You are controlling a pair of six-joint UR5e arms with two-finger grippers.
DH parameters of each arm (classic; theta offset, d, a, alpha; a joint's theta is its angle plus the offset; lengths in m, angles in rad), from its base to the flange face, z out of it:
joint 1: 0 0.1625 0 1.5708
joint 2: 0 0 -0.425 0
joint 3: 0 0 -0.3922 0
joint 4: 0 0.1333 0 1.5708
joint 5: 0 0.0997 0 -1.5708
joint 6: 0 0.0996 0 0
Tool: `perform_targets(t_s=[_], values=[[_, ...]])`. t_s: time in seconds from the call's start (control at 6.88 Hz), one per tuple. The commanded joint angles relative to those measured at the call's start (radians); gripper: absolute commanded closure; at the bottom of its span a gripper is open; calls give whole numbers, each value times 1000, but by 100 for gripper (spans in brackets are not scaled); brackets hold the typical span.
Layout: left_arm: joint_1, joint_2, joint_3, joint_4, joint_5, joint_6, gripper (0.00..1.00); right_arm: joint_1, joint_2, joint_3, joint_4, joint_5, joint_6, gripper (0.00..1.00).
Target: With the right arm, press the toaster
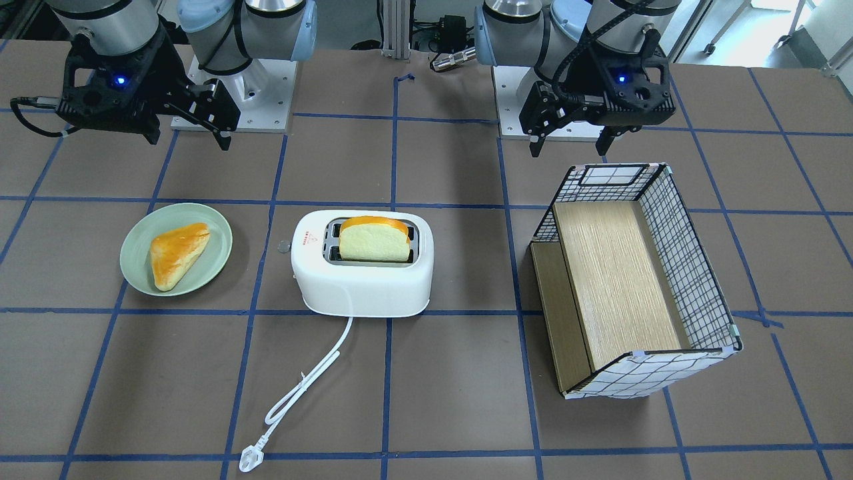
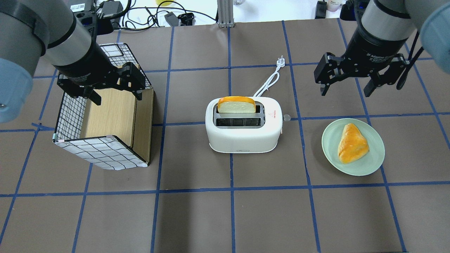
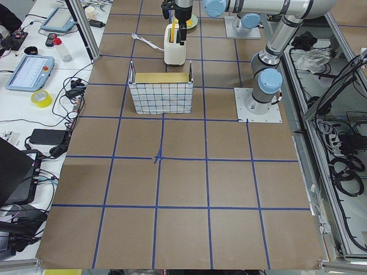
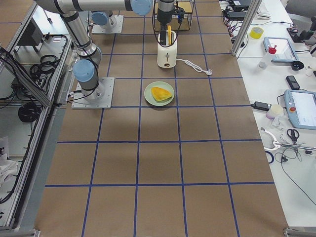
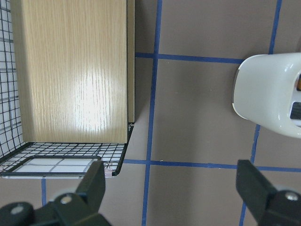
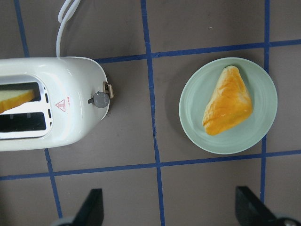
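Observation:
The white two-slot toaster (image 2: 244,137) stands mid-table with a bread slice (image 2: 236,104) upright in its far slot. Its small grey lever knob (image 2: 286,117) sticks out of the end that faces the right arm; it also shows in the right wrist view (image 6: 100,99) and the front view (image 1: 284,247). My right gripper (image 2: 345,92) is open and empty. It hovers above the table, beyond and to the right of the knob, apart from the toaster (image 1: 363,280). My left gripper (image 2: 117,98) is open and empty above the basket.
A pale green plate (image 2: 328,147) holding a golden pastry (image 2: 351,142) lies right of the toaster. A wire basket (image 2: 98,154) with a wooden floor stands to the left. The toaster's white cord and plug (image 2: 280,60) trail away behind it.

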Motion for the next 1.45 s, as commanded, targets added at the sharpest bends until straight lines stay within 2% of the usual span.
perform_targets(t_s=[0.0, 0.58, 0.87, 1.31], values=[[0, 0, -1, 0, 0, 0, 0, 0, -9, -7, 9, -1, -2, 0], [0, 0, 1, 0, -1, 0, 0, 3, -13, -7, 9, -1, 0, 0], [0, 0, 1, 0, -1, 0, 0, 6, -12, -13, 9, -28, 20, 0], [0, 0, 1, 0, 0, 0, 0, 6, -9, -13, 9, 45, 12, 0]])
